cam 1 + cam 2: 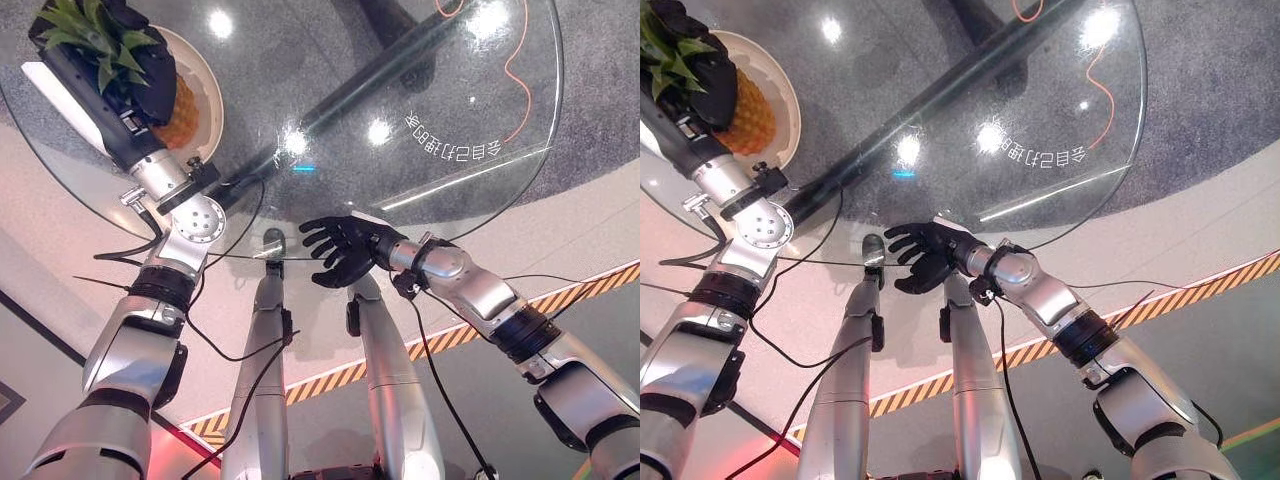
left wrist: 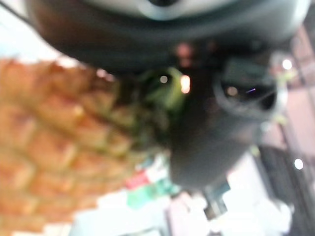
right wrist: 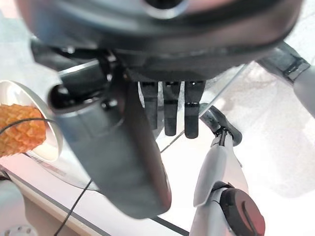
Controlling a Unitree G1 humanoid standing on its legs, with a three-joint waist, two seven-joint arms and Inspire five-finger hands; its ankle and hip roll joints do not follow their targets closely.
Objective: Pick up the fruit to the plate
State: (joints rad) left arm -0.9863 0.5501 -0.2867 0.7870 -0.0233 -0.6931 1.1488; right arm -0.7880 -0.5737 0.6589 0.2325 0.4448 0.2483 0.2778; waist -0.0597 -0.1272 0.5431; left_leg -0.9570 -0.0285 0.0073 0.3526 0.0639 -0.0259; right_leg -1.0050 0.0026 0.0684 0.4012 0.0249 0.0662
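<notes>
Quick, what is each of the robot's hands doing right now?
Left hand: shut on the pineapple, over the plate.
Right hand: open, holding nothing, at the glass table's near edge.

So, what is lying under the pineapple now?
The pineapple lies on the cream plate, which sits on the glass table. The left hand covers its leafy end, so the plate's middle is hidden.

Round clear glass desk (image 1: 450,120): smooth, glossy, reflecting ceiling lights. Orange pineapple (image 1: 750,118): rough, scaled skin with stiff green leaves. Round cream plate (image 1: 785,95): smooth, semi-gloss. Grey speckled floor (image 1: 1230,90): matt, grainy.
</notes>
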